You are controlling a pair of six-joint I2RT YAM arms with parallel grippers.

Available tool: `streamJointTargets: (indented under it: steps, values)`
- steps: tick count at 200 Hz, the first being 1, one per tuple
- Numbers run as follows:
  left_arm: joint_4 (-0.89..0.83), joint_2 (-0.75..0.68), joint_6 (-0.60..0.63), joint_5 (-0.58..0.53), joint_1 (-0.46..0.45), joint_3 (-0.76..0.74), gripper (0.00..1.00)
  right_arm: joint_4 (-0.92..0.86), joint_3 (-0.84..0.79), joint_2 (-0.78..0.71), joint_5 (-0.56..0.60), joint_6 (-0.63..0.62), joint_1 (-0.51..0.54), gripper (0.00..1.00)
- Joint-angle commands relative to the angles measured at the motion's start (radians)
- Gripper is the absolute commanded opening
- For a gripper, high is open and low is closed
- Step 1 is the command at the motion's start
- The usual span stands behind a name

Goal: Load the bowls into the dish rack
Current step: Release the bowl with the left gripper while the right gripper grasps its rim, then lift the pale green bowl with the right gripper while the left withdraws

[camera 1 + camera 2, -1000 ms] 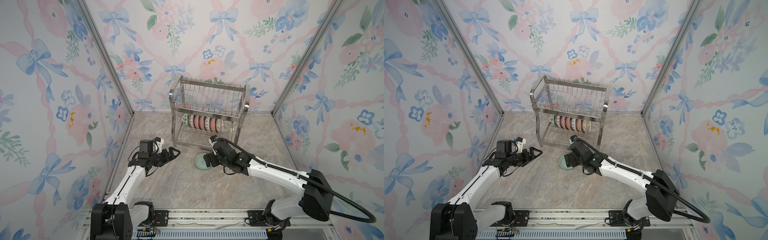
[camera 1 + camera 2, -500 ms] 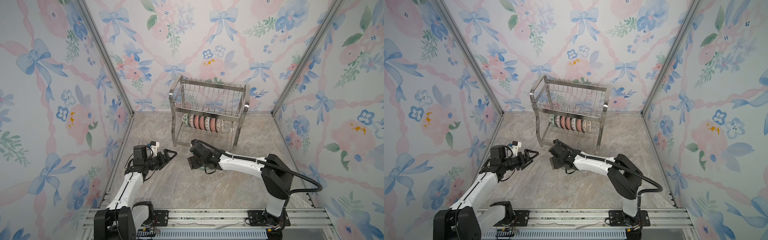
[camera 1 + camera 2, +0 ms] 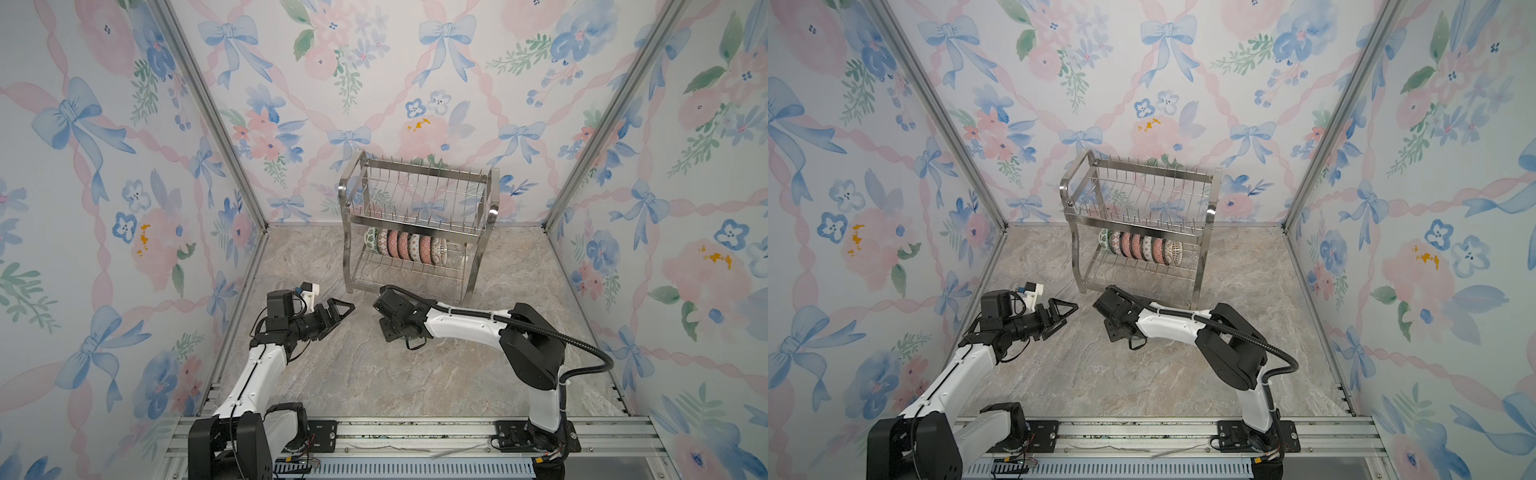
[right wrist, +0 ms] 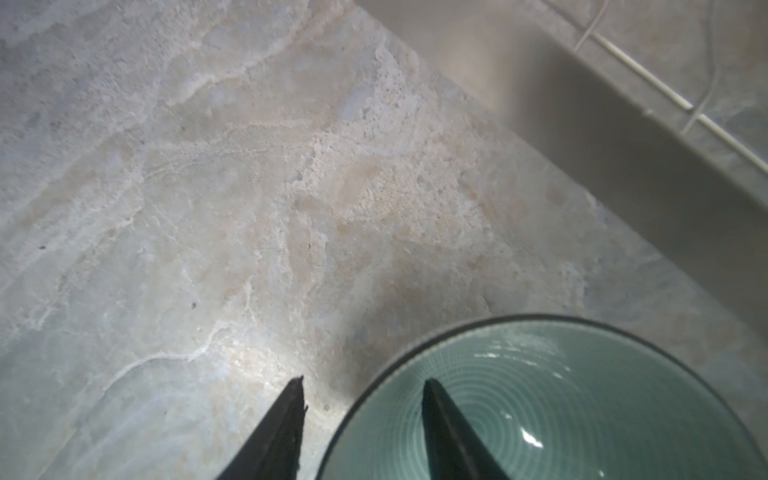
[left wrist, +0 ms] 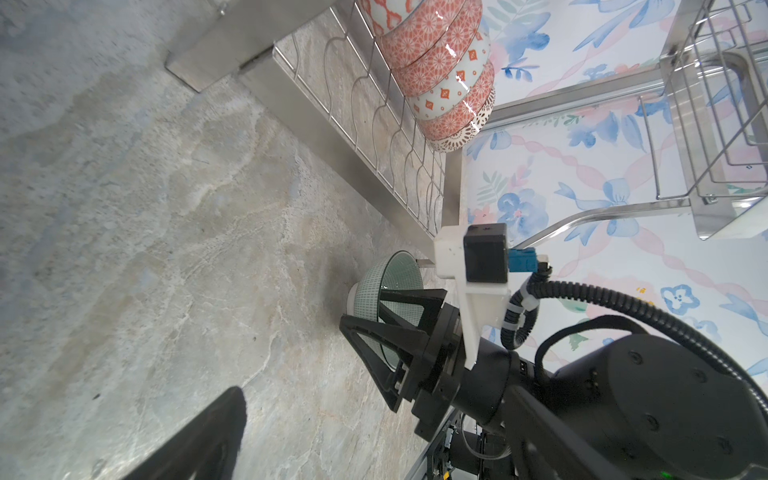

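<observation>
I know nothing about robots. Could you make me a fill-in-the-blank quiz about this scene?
1. The bowls in the dish rack stand on its ___ tier.
2. The one bowl on the table is ___.
3. The right pincer has one finger inside that bowl, one ___ it.
4. The left pincer holds ___.
Missing words: lower; green; outside; nothing.

The left claw (image 3: 347,308) is hovering with jaws spread wide, pointing right; the right arm (image 3: 461,326) is stretching left, its right claw (image 4: 363,381) pointing downward, fingers (image 4: 274,428) partly parted.
</observation>
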Motion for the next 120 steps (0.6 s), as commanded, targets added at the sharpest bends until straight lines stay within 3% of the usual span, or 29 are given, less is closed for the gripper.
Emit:
streamJointTargets:
  steps: [1,20,57,91,120]
  values:
    - [0.015,0.002,-0.006,0.014,0.004,-0.010,0.98,-0.066,0.034,0.016,0.009,-0.004,0.006,0.43]
    - [0.015,-0.001,-0.005,0.010,-0.005,-0.010,0.98,-0.075,0.027,0.005,0.017,-0.007,0.007,0.26]
    - [0.014,-0.018,-0.004,-0.026,-0.063,-0.004,0.98,-0.079,-0.013,-0.073,0.023,-0.019,0.010,0.07]
    - [0.003,-0.003,0.001,-0.100,-0.186,0.051,0.98,-0.040,-0.110,-0.236,-0.002,-0.052,-0.002,0.00]
    - [0.003,0.023,-0.006,-0.166,-0.271,0.117,0.98,-0.019,-0.214,-0.409,-0.038,-0.060,-0.044,0.00]
